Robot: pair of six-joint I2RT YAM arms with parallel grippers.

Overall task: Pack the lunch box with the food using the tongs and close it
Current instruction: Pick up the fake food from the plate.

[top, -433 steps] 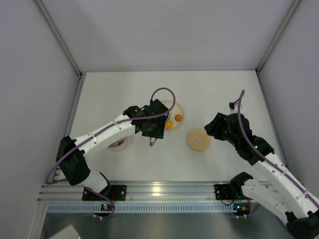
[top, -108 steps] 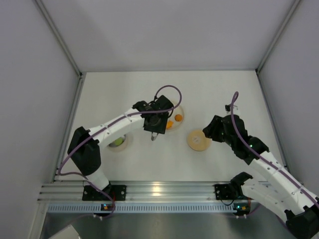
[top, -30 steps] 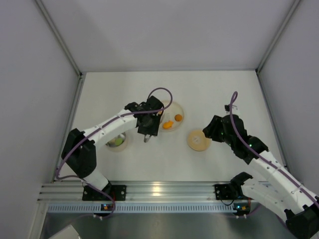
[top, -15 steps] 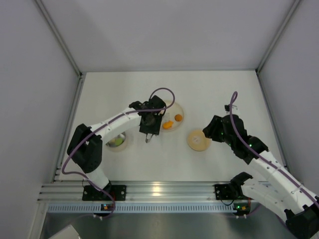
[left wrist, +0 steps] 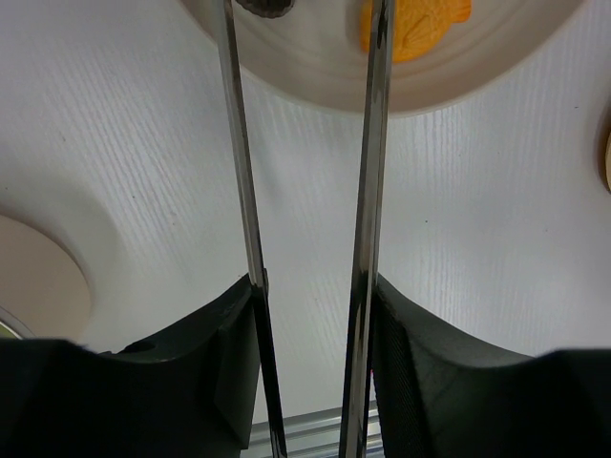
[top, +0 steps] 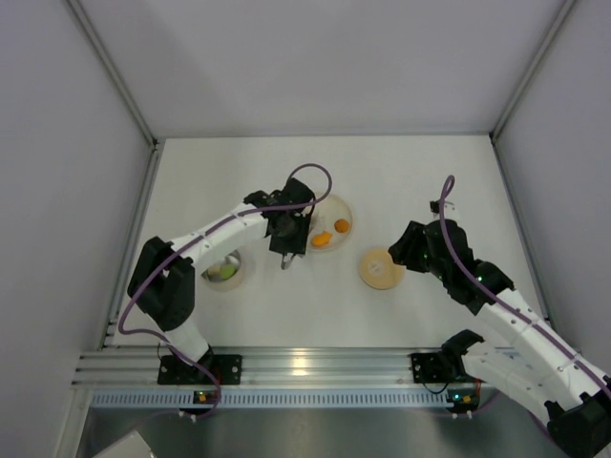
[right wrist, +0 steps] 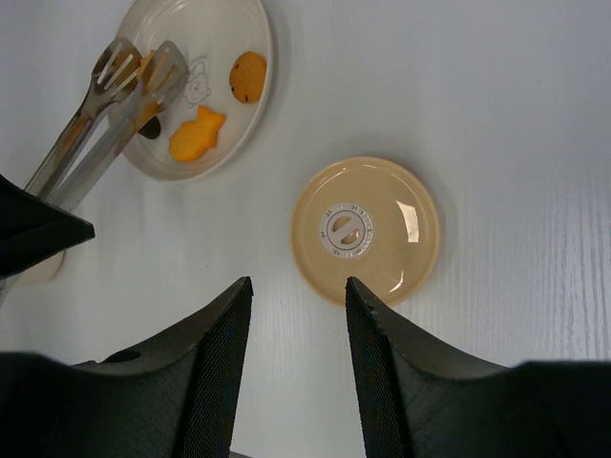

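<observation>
My left gripper (left wrist: pixel 313 281) is shut on the tongs (left wrist: pixel 370 172), one finger pressing each silvery arm from outside. The tongs' tips (right wrist: pixel 134 72) hang over the left part of the cream plate (right wrist: pixel 229 29). On that plate lie the food pieces: an orange fish shape (right wrist: pixel 198 134), a round orange piece (right wrist: pixel 248 76) and a small dark piece (right wrist: pixel 150 127). The steel lunch box (top: pixel 224 272) stands left of the left gripper (top: pixel 289 240) with green food inside. Its tan lid (right wrist: pixel 365 229) lies flat on the table. My right gripper (right wrist: pixel 298 286) hovers open just short of the lid, holding nothing.
White walls enclose the table on three sides. A metal rail (top: pixel 305 367) with both arm bases runs along the near edge. The plate (top: pixel 336 206) sits between the lunch box and the lid (top: pixel 381 269).
The left gripper with the tongs has lowered slightly, uncovering more of the lunch box. The right arm has lowered slightly.
</observation>
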